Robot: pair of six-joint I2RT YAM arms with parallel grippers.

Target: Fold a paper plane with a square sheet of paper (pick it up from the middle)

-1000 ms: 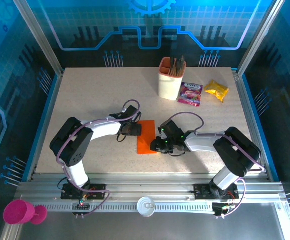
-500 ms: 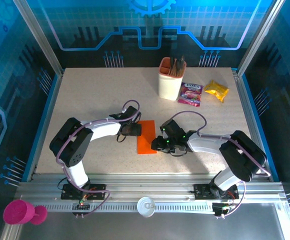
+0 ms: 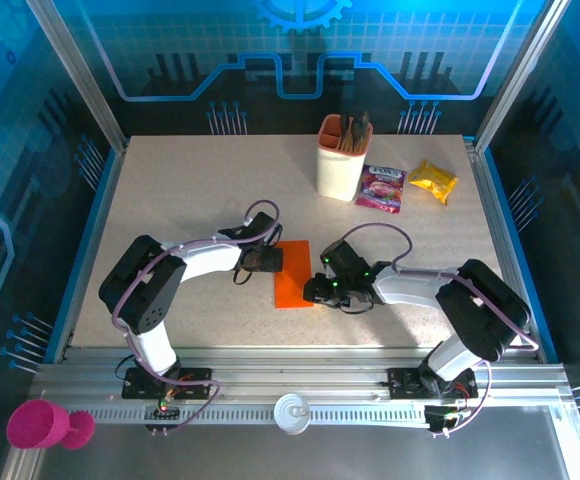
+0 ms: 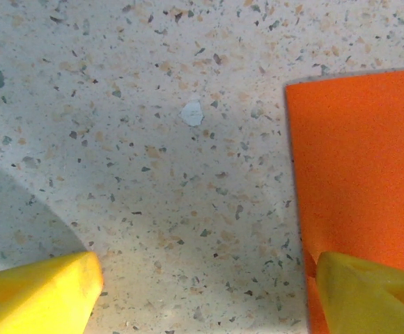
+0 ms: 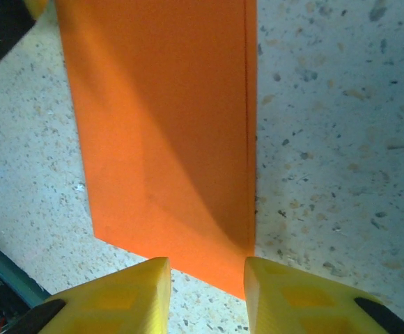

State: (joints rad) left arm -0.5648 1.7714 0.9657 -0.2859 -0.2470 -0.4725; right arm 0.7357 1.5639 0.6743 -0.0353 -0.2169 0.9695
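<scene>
Left hand (image 4: 205, 292), right hand (image 5: 207, 287), one orange sheet (image 3: 295, 276)

No wording can be read with certainty. White print is carried on the purple snack packet (image 3: 381, 187), but it is too small to be made out. Part of a blue gear emblem (image 3: 301, 10) is drawn on the back panel (image 3: 300, 60).

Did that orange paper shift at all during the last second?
No. The orange paper lies flat at the same angle, just as far from the peach cup as before.
</scene>
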